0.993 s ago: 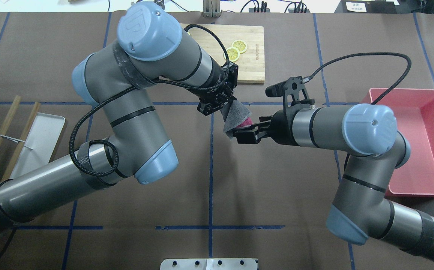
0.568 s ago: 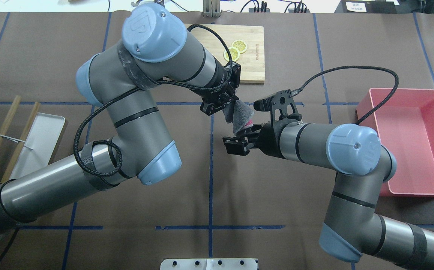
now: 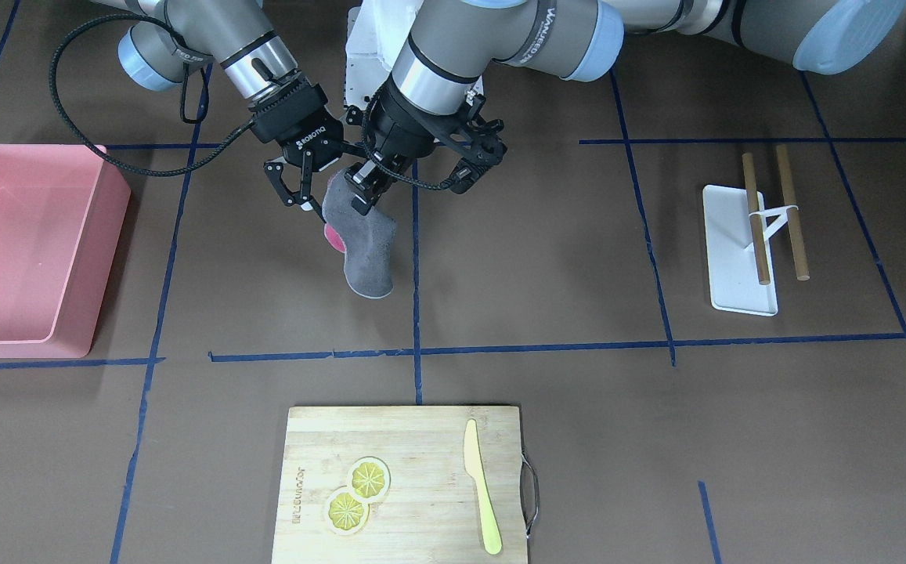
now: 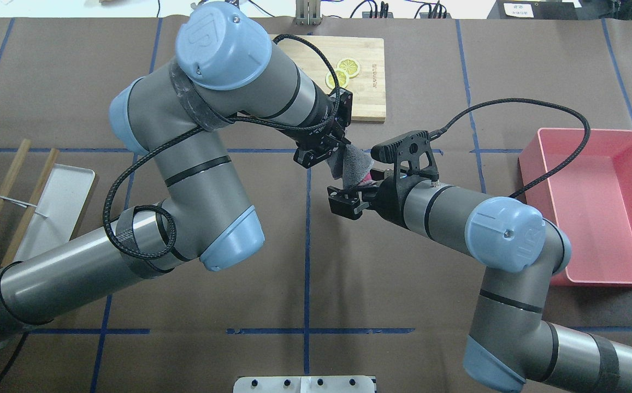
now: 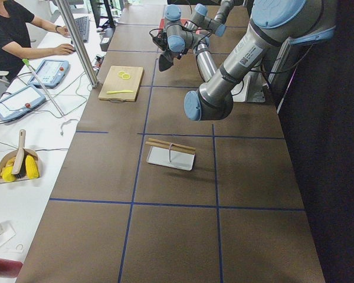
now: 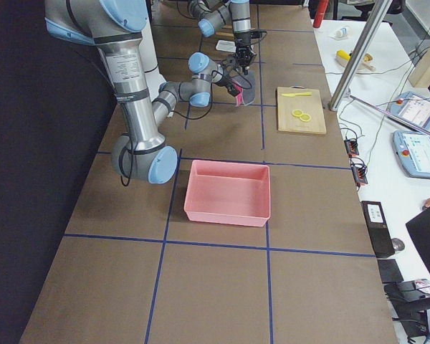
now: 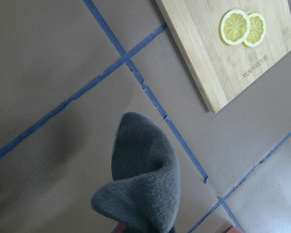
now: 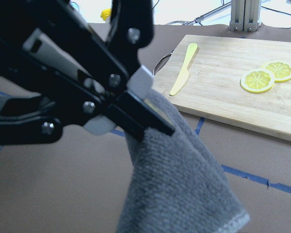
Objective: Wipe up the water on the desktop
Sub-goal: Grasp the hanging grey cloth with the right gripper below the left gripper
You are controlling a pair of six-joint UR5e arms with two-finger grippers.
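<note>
Here, the left end effector (image 3: 364,194) is clenched on the top edge of a gray cloth (image 3: 362,251). The right wrist view shows the left end effector's two fingers (image 8: 136,114) pinching the fabric between them. The cloth hangs down in a loose fold on the robot's side of the bamboo cutting board (image 3: 421,439), beyond the blue tape line that runs along that edge of the board. A pink underside shows at one edge of the fold. Its lower tip hangs clear of the surface.

The right end effector (image 3: 301,205) sits just beside the cloth, on the side away from the left arm. Its jaws are spread and grasp nothing, and the pink edge lies close to one fingertip.

The bench (image 3: 578,235), dark brown and crossed by blue tape lines, stretches under both arms and carries everything else. Two lemon slices (image 3: 357,492) and a pale yellow knife (image 3: 481,489) lie on the cutting board. A pink bin (image 3: 30,313) stands well apart from the board toward the robot's right. A small white tray (image 3: 730,258) with two wooden sticks (image 3: 756,219) across it lies well apart from the board toward the robot's left.
</note>
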